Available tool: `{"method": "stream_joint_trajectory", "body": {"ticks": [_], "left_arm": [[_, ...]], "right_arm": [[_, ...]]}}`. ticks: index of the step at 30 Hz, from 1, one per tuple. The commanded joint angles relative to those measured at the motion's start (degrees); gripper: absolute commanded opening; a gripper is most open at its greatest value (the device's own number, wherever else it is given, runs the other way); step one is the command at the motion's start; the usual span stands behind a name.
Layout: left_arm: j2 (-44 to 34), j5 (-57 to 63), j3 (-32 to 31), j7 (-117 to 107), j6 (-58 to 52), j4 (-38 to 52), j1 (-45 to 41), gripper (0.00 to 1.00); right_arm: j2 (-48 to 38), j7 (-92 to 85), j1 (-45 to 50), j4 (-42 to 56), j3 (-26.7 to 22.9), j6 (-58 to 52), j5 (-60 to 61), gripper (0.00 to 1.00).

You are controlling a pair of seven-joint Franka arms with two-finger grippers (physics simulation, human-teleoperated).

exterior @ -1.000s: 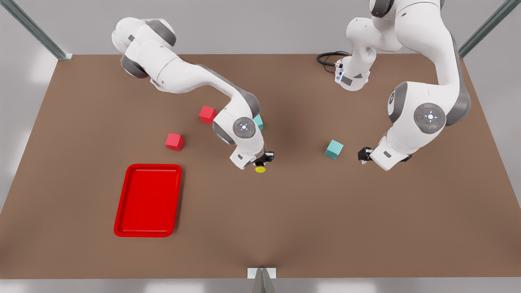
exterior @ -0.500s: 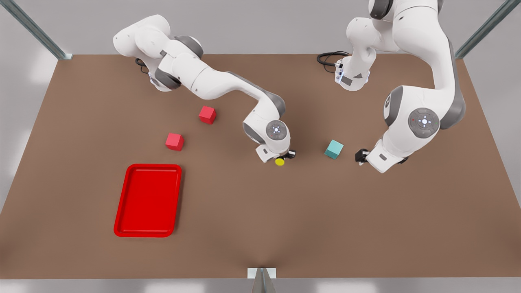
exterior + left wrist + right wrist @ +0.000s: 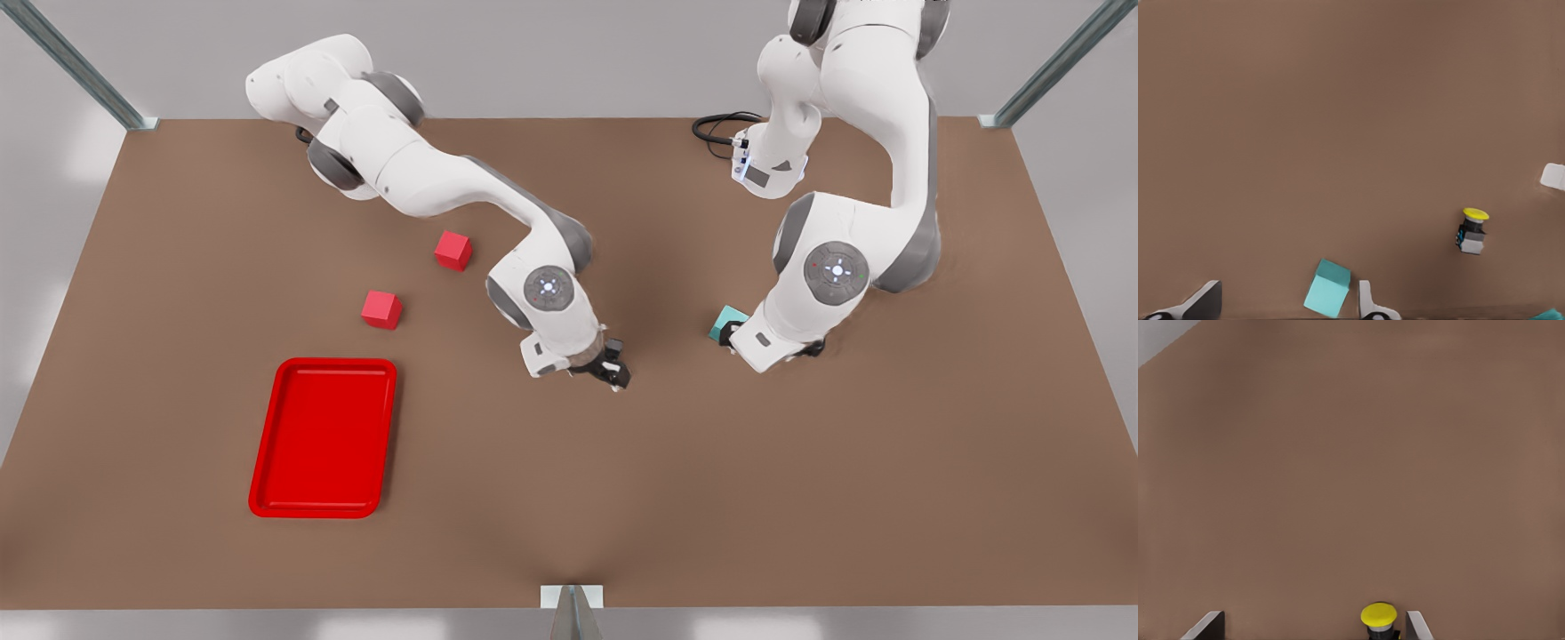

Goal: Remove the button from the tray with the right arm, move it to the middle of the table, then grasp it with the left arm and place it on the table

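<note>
Teal cube (image 3: 1327,288) btwn left hand (image 3: 1288,301) fingers.

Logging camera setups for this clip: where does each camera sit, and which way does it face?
Front view: high over the table, looking down at the tray and both arms.
Left wrist view: on the left arm, facing down at the table; the open left pincer frames a teal cube, with the button farther off.
Right wrist view: on the right arm, facing down; the open right pincer has the button between its fingertips.
Shared: both wrist views show the button; the front and left wrist views show the teal cube.
</note>
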Motion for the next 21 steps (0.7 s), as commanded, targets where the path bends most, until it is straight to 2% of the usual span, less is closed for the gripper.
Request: {"method": "stream_joint_trajectory", "body": {"ticks": [1, 2, 4, 5, 6, 7, 9, 13, 17, 21], "left_arm": [[4.1, -3.0, -0.1, -27.3, 0.2, 1.5, -7.2, 1.0], [7.3, -4.1, -0.1, -30.5, 3.8, 2.6, -9.7, 1.0], [12.4, -8.6, -0.2, -30.8, 14.8, 2.5, -11.4, 1.0], [14.1, -8.8, -0.2, -30.8, 18.4, 2.5, -12.0, 1.0], [16.4, -8.7, -0.3, -30.4, 22.5, 2.3, -11.9, 1.0], [17.9, -8.7, -0.5, -30.0, 29.5, 0.5, -11.9, 1.0], [21.3, -8.8, -1.6, -29.9, 34.5, 0.3, -12.0, 1.0], [21.8, -8.8, -3.1, -23.1, 36.4, -4.0, -12.0, 1.0], [18.2, -8.7, -3.5, -9.5, 34.6, -8.8, -12.2, 1.0], [18.5, -8.3, -3.5, -1.5, 34.0, -9.5, -13.0, 1.0]], "right_arm": [[-4.9, -29.3, -4.9, -0.2, 0.1, -9.6, 0.0, 1.0], [-9.6, -41.0, -9.2, -1.2, 0.0, -16.5, 0.2, 1.0], [-19.1, -52.5, -14.5, -7.9, -0.2, -28.8, 0.6, 1.0], [-27.5, -54.9, -18.8, -18.5, -0.2, -28.6, 0.6, 1.0], [-36.3, -63.1, -25.0, -30.0, -0.3, -23.5, 0.7, 1.0], [-41.3, -64.3, -28.1, -32.3, 0.1, -24.0, 0.8, 1.0], [-43.8, -55.7, -27.7, -28.3, 0.2, -33.3, 1.8, 1.0], [-43.6, -53.9, -28.4, -25.6, -0.6, -38.5, -2.6, 1.0], [-43.1, -54.1, -33.0, -21.2, -0.4, -39.2, 0.4, 1.0], [-42.9, -54.0, -36.1, -21.2, -0.4, -38.8, 3.4, 1.0]]}}
